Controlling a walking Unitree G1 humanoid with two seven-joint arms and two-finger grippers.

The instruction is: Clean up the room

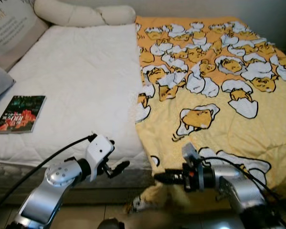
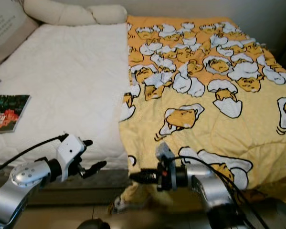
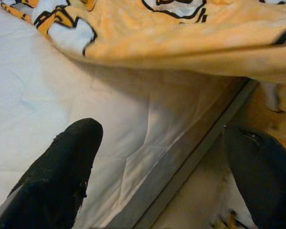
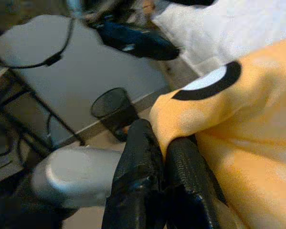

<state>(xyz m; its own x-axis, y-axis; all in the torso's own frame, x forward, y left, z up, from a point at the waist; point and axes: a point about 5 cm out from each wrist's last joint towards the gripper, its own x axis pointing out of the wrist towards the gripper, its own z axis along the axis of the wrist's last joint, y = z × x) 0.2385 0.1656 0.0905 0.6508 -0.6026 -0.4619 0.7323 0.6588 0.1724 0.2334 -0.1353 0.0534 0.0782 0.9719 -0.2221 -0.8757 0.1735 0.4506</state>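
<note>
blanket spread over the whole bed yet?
No. The blanket covers the right half; white mattress bare on the left.

Soft, even indoor light brightens the white mattress [image 1: 85, 81] and yellow blanket [image 1: 219, 95], without glare. Shadow darkens the floor under the bed edge. Both wrist views are soft and slightly blurred up close.

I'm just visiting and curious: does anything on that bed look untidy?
Yes. The yellow blanket covers only half the bed, its corner hanging off the edge, pinched by the right gripper. A book lies on the bare white mattress.
</note>
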